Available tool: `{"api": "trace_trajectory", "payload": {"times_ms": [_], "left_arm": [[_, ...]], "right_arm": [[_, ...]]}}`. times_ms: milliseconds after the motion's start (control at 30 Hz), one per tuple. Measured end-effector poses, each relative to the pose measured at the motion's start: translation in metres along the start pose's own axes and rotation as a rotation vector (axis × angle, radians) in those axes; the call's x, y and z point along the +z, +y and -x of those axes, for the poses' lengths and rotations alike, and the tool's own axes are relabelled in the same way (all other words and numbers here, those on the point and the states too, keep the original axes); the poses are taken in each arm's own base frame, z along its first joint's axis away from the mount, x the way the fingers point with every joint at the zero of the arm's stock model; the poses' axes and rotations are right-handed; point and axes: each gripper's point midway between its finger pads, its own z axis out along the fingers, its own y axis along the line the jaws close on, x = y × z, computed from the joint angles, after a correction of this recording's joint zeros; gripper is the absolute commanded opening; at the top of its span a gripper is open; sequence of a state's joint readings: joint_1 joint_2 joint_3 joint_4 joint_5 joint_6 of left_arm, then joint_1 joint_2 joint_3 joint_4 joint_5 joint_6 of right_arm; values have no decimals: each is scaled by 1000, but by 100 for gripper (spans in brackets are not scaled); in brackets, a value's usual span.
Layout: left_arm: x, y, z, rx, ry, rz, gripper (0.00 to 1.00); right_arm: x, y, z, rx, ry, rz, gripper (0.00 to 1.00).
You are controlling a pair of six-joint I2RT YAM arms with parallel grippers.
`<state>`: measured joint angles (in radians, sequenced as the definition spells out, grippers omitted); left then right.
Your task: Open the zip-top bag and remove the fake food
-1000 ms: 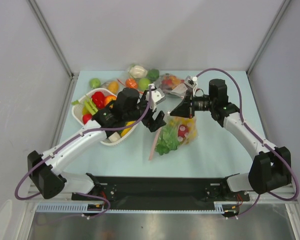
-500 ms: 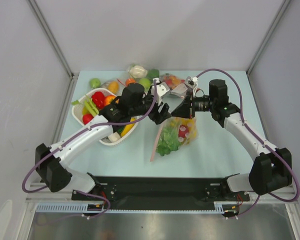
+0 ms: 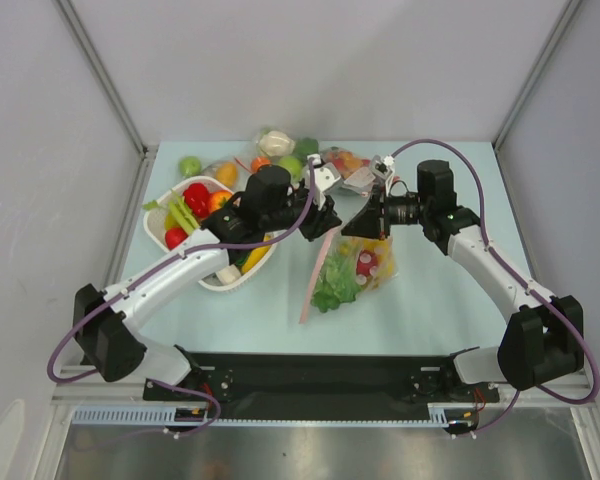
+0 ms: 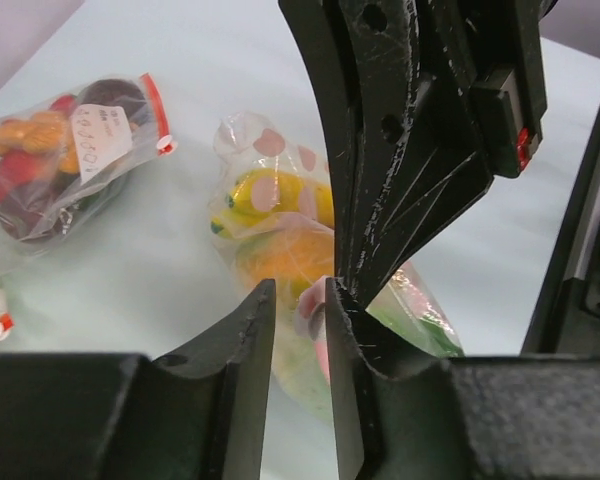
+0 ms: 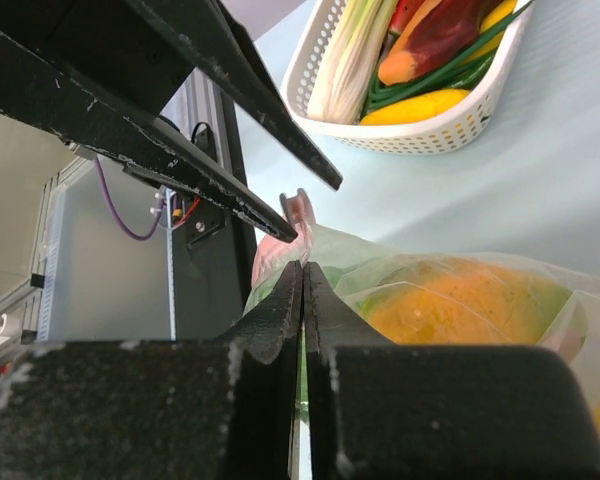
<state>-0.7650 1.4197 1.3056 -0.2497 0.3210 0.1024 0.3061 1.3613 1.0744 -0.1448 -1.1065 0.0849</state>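
The zip-top bag [image 3: 352, 268] lies at mid-table, its top end lifted. Inside it is the fake food: green lettuce [image 3: 332, 288], a red piece [image 3: 365, 262], a yellow banana bunch [image 4: 270, 195] and an orange-yellow fruit [image 5: 450, 300]. My right gripper [image 3: 348, 228] is shut on the bag's top edge, thin plastic pinched between its jaws [image 5: 302, 266]. My left gripper [image 3: 326, 222] meets it tip to tip. Its jaws [image 4: 298, 290] stand a narrow gap apart, with the bag's pinkish zip edge [image 4: 318, 318] between them, against the right finger.
A white basket [image 3: 220, 285] with red peppers, leek and yellow pieces stands left of the bag, under my left arm. At the back lie a clear bag with dark items [image 4: 70, 150], a bag with cauliflower [image 3: 275, 143], and loose green [image 3: 189, 165] and orange fruit [image 3: 226, 173].
My left gripper moved right to the bag's lifted top and its jaws narrowed from wide to a small gap. The right gripper stayed shut, holding the bag in place.
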Motion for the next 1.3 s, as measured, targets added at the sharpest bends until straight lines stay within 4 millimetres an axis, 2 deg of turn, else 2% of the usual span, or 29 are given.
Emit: {"api": "trace_trajectory", "payload": {"times_ms": [100, 133, 167, 267, 367, 533, 633, 1000, 1300], "left_arm": [[1, -2, 0, -1, 0, -15, 31], [1, -3, -1, -2, 0, -20, 35], [1, -4, -1, -2, -1, -24, 45], [2, -5, -5, -17, 1, -32, 59], [4, -9, -16, -39, 19, -51, 61], [5, -11, -33, -68, 52, -64, 54], [4, -12, -36, -77, 54, -64, 54], [-1, -6, -19, -82, -8, -52, 50], [-1, -10, -16, -84, -20, -74, 37]], "right_arm": [[0, -1, -1, 3, 4, -4, 0], [0, -1, -2, 3, 4, -7, 0], [0, -2, -2, 4, 4, -10, 0], [0, -2, -2, 5, 4, -14, 0], [0, -3, -2, 5, 4, -20, 0], [0, -4, -1, 4, 2, -26, 0], [0, -5, -1, 4, 2, -26, 0], [0, -4, -2, 7, 4, -26, 0], [0, -5, -2, 7, 4, -28, 0]]}}
